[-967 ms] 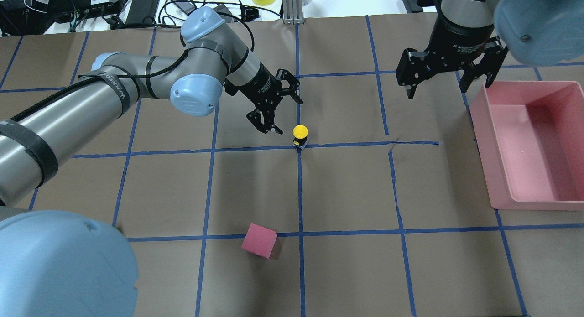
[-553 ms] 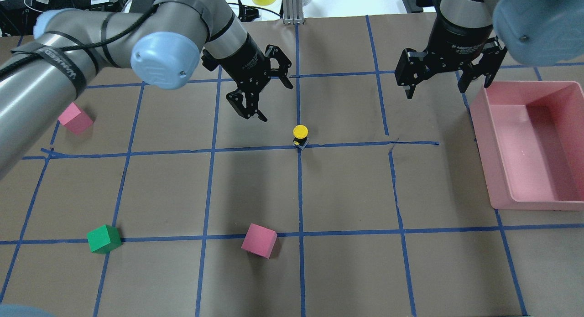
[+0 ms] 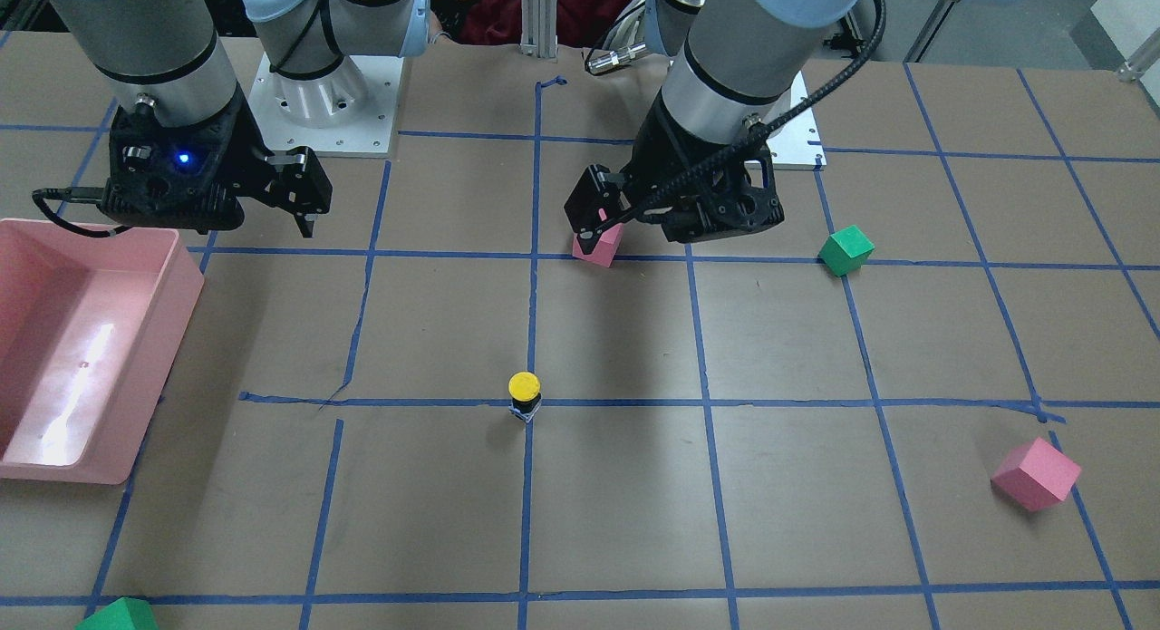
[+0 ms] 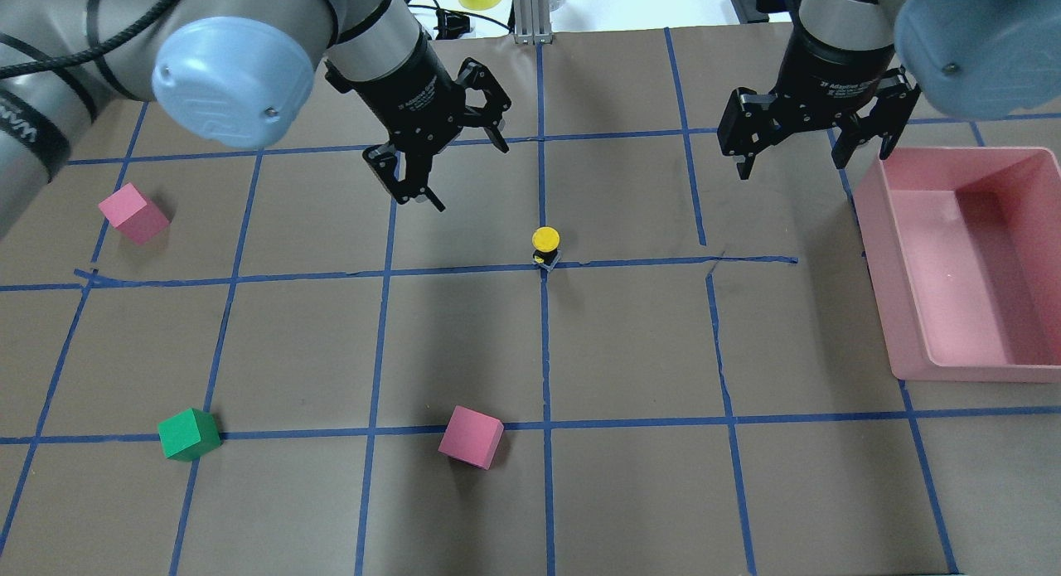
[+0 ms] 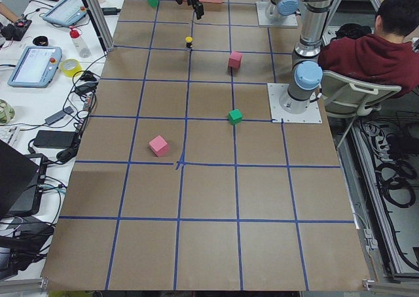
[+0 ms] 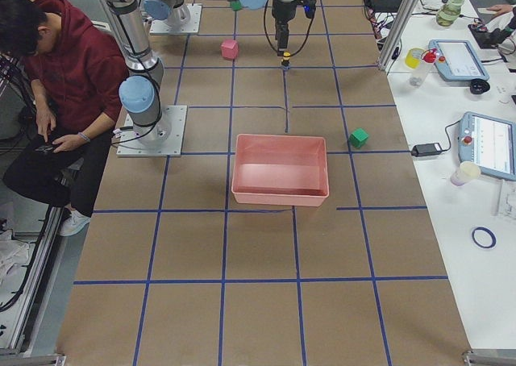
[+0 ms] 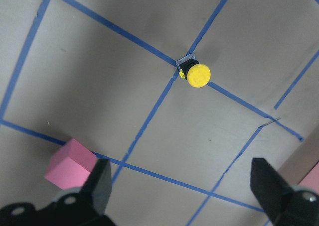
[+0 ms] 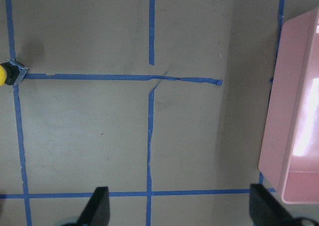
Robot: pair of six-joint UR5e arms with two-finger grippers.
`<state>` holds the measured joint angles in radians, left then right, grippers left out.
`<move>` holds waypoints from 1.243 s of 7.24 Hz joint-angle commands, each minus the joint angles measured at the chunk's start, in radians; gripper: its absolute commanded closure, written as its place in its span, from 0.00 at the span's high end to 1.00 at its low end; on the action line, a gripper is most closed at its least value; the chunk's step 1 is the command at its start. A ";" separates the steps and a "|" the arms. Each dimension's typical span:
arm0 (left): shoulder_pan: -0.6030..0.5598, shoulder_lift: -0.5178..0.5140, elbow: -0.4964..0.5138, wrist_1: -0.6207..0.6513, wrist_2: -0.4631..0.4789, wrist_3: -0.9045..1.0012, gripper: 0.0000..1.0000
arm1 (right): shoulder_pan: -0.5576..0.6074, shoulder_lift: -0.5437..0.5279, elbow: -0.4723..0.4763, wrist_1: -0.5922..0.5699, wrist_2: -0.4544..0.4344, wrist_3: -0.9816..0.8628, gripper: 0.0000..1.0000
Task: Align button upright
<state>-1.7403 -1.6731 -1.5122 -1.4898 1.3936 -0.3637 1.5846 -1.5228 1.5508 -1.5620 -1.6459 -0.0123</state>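
Observation:
The button (image 4: 545, 243) stands upright, yellow cap up, on a crossing of blue tape lines near the table's middle. It also shows in the front view (image 3: 524, 390), in the left wrist view (image 7: 198, 74) and at the edge of the right wrist view (image 8: 6, 74). My left gripper (image 4: 468, 174) is open and empty. It hangs above the table, up and to the left of the button and apart from it. My right gripper (image 4: 812, 162) is open and empty at the far right, beside the pink bin.
A pink bin (image 4: 887, 269) stands at the right edge. One pink cube (image 4: 470, 436) lies near the front middle and another (image 4: 133, 214) at the left. A green cube (image 4: 189, 433) lies at the front left. A person sits behind the robot.
My left gripper has drawn back from the button, up and to the left in the overhead view. The button has stayed upright in place. The right arm has not moved.

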 commanded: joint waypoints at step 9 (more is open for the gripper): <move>0.028 0.135 -0.054 0.034 0.229 0.528 1.00 | 0.000 -0.014 -0.006 -0.003 0.012 -0.003 1.00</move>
<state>-1.7108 -1.5414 -1.5654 -1.4555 1.6216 0.1636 1.5846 -1.5377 1.5423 -1.5647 -1.6337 -0.0201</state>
